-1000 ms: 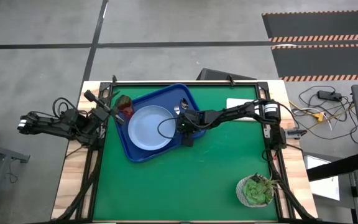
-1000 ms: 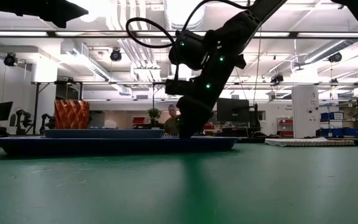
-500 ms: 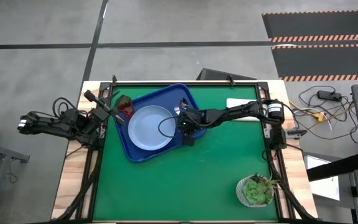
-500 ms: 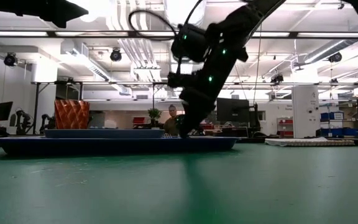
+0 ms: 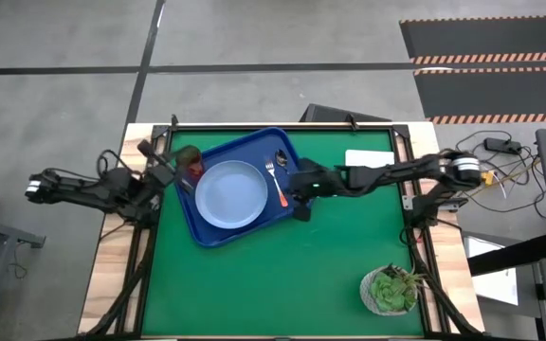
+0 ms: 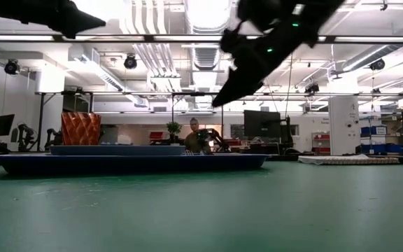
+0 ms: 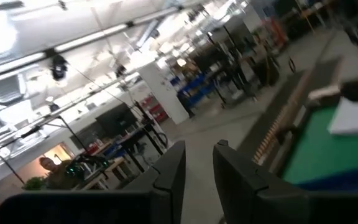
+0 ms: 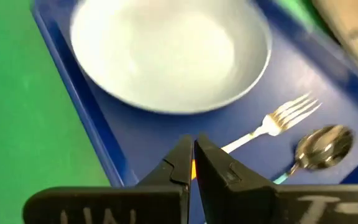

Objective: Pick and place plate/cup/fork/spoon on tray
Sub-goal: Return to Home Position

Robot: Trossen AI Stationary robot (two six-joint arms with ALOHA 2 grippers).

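Tray: far left on the green bench.
Plate: flat in the tray's middle.
Fork: right of the plate, orange handle mostly hidden behind my fingers.
My right hand: closed, empty, raised over the tray's right rim.
Spoon: just beyond the fork, handle cut off.
Cup: upright, tray's far-left corner.
My left hand: slightly parted, empty, near the cup.
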